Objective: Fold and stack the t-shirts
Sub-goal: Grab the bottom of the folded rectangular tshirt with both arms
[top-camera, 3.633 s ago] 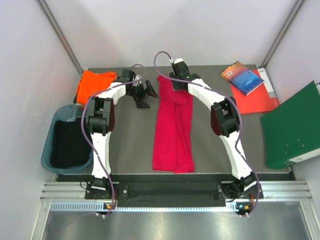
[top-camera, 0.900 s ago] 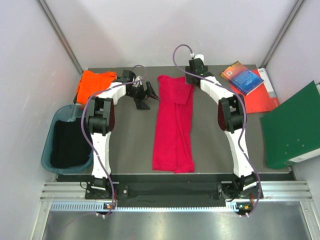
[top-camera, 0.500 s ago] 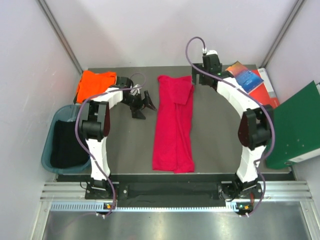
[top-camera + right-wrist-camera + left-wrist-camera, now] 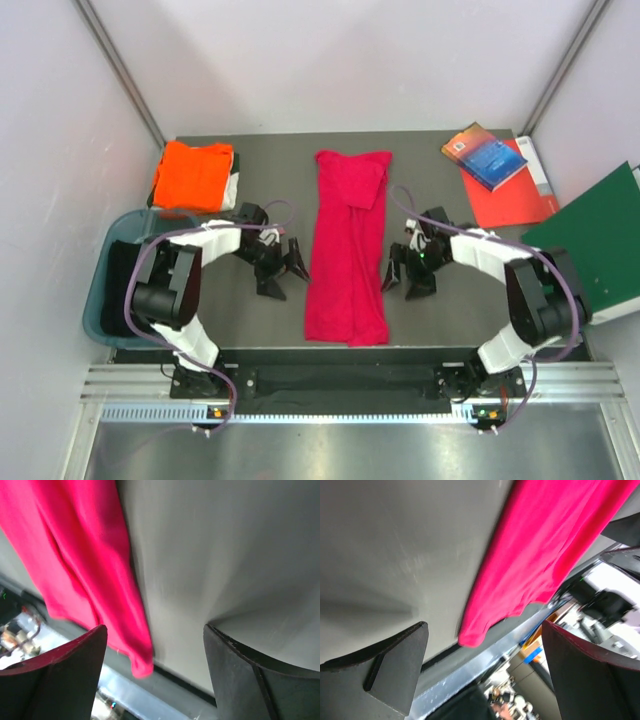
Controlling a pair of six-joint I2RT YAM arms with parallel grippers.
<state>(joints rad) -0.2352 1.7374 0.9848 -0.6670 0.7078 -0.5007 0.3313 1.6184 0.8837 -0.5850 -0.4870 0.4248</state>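
Cloth dictates the pose: the crimson t-shirt (image 4: 347, 250) lies as a long strip down the tabletop (image 4: 250, 322), so my left hand (image 4: 283, 272) and right hand (image 4: 405, 279) flank its near half, both spread wide and empty, ready, I judge, for a crosswise fold; the orange t-shirt (image 4: 192, 176) sits folded far left.

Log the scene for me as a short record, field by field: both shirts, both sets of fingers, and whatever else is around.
red shirt: long folded strip, flat, mid table
orange shirt: folded, far left corner
left fingers: open, empty, beside the red shirt's left edge
right fingers: open, empty, beside its right edge
bin: off the left edge, something dark inside
books: far right corner, blue on red
green binder: right edge
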